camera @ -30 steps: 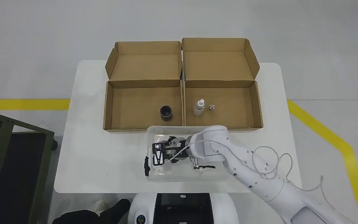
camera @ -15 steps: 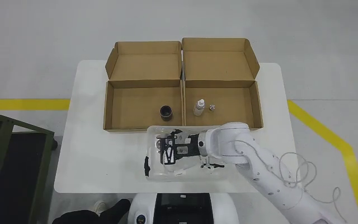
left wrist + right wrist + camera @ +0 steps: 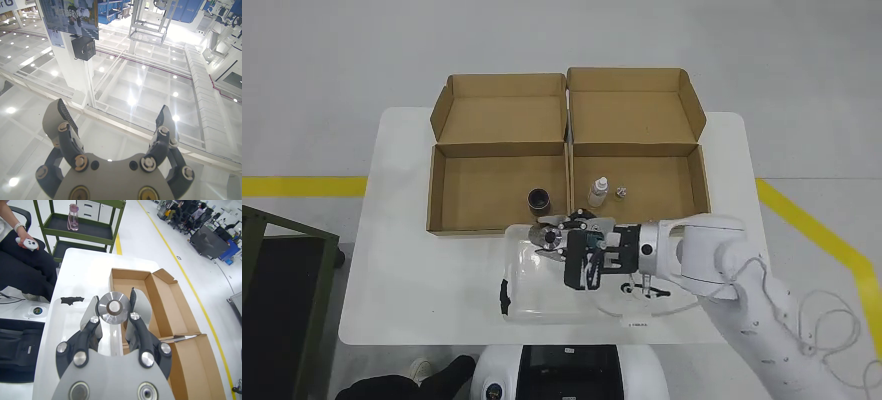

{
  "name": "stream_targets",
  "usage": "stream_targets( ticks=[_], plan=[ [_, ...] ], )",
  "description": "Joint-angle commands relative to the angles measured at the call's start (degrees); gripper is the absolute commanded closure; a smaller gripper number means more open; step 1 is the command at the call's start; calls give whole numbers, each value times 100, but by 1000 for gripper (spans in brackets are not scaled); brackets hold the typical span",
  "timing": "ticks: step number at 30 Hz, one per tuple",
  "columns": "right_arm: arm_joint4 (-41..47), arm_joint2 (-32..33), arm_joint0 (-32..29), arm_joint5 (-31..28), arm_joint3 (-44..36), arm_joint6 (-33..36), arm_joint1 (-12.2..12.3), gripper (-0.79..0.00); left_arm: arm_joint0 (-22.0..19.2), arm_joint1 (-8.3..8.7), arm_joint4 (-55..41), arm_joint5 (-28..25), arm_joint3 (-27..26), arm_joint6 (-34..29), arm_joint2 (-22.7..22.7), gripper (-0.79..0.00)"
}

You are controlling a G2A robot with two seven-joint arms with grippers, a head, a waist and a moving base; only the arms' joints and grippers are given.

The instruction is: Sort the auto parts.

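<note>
Right pincer (image 3: pixel 114 297) clamped on the edge of a shiny round metal disc with a dark hub (image 3: pixel 114 308), held at the far edge of the clear plastic bin (image 3: pixel 510 300), just beside the left brown cardboard box (image 3: pixel 482 190). Right forearm lies level across the bin. Left pincer (image 3: pixel 112 106) wide open, aimed at the ceiling.

My top camera sits high and looks straight down on the whole table (image 3: pixel 402 250) and both cardboard boxes (image 3: pixel 482 190). My right wrist camera sits close behind the right gripper (image 3: pixel 114 293) and looks low across the table, past the metal disc (image 3: pixel 114 310). Both see the table, boxes and disc. My left wrist camera sits close behind the left gripper (image 3: pixel 112 103) and faces up at the ceiling (image 3: pixel 136 75).
</note>
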Motion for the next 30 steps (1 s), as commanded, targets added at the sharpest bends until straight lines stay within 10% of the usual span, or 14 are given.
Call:
stream_targets(
  ticks=[1, 20, 30],
  plan=[
    [3, 171, -53, 32, -82, -111, 24, 0, 0, 0, 0, 0, 0, 0, 0, -785],
    [118, 1051, -429, 119, -294, -1091, 160, 0, 0, 0, 0, 0, 0, 0, 0, -785],
    [-27, -117, 194, 219, 436, -556, 34, 0, 0, 0, 0, 0, 0, 0, 0, -785]
  ],
)
